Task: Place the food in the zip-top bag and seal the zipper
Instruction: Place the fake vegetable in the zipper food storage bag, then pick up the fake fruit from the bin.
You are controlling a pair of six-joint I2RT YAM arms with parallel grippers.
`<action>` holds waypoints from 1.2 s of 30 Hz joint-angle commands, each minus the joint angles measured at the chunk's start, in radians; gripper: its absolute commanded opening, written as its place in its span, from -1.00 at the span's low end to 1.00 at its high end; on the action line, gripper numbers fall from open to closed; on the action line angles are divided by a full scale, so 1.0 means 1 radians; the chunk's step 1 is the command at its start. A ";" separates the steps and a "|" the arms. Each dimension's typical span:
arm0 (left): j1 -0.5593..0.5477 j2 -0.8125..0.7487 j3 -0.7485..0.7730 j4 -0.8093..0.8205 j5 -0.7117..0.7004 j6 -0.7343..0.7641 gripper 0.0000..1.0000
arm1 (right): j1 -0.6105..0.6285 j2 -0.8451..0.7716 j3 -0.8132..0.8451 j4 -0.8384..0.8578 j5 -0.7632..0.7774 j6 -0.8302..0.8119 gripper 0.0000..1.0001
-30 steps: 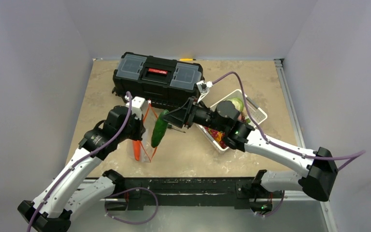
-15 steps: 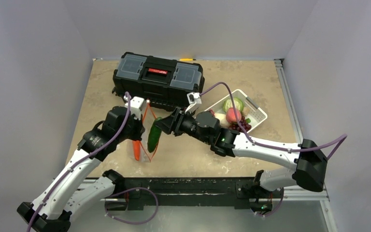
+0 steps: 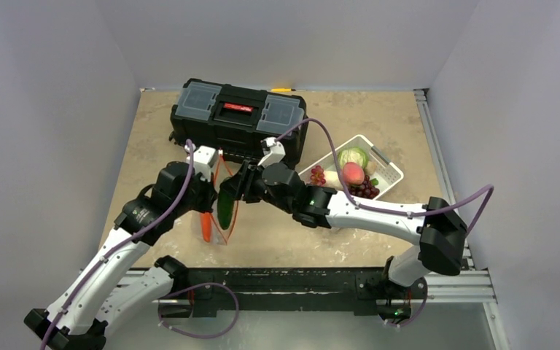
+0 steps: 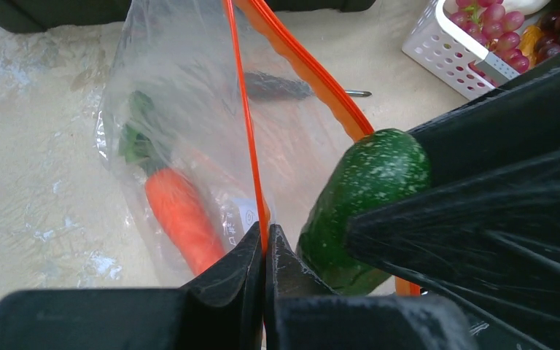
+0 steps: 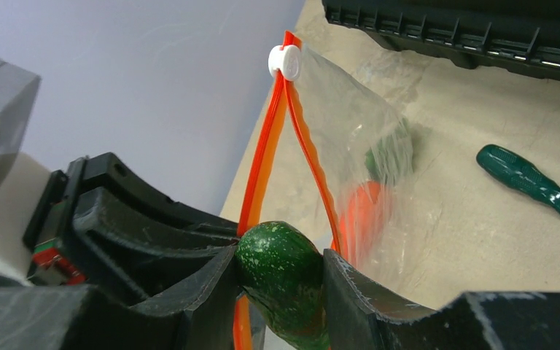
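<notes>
My left gripper (image 4: 265, 240) is shut on the orange-red zipper strip (image 4: 246, 124) of the clear zip-top bag (image 4: 182, 109) and holds its mouth open. The orange carrot (image 4: 179, 215) lies inside the bag. My right gripper (image 5: 281, 273) is shut on the dark green cucumber (image 5: 286, 288), its tip between the two zipper strips (image 5: 308, 157) at the bag mouth (image 3: 222, 191). The cucumber (image 3: 226, 206) also shows in the top view. The grapes (image 3: 318, 175), cabbage (image 3: 352, 156) and peach (image 3: 353, 173) lie in the white basket (image 3: 390, 172).
A black toolbox (image 3: 238, 118) stands behind the bag. A green-handled screwdriver (image 5: 531, 181) lies on the table between bag and basket. The white zipper slider (image 5: 284, 61) sits at the far end of the bag mouth. Walls close in left and right.
My right arm has lowered the cucumber from close by the bag to the open bag mouth. The left gripper has kept its hold on the zipper strip.
</notes>
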 commanded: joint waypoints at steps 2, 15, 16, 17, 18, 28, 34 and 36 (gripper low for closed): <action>0.002 -0.017 -0.004 0.041 0.014 0.022 -1.00 | 0.004 0.025 0.084 -0.051 0.059 -0.043 -0.08; 0.003 -0.028 -0.004 0.044 0.017 0.020 -1.00 | 0.003 0.072 0.209 -0.135 0.066 -0.157 0.60; 0.003 -0.030 -0.004 0.043 0.016 0.021 -1.00 | 0.004 0.072 0.216 -0.138 0.064 -0.173 0.60; 0.003 -0.033 -0.004 0.043 0.011 0.020 -1.00 | 0.003 0.070 0.221 -0.141 0.059 -0.185 0.60; 0.003 -0.037 -0.005 0.043 0.006 0.020 -1.00 | 0.003 0.067 0.225 -0.144 0.053 -0.201 0.61; 0.003 -0.035 -0.004 0.041 -0.002 0.020 -1.00 | 0.005 0.003 0.220 -0.197 0.004 -0.308 0.60; 0.003 -0.043 -0.008 0.047 -0.011 0.019 -1.00 | 0.005 -0.076 0.181 -0.240 0.026 -0.353 0.60; 0.003 -0.042 -0.003 0.042 -0.015 0.019 -1.00 | 0.005 -0.102 0.147 -0.244 0.033 -0.357 0.61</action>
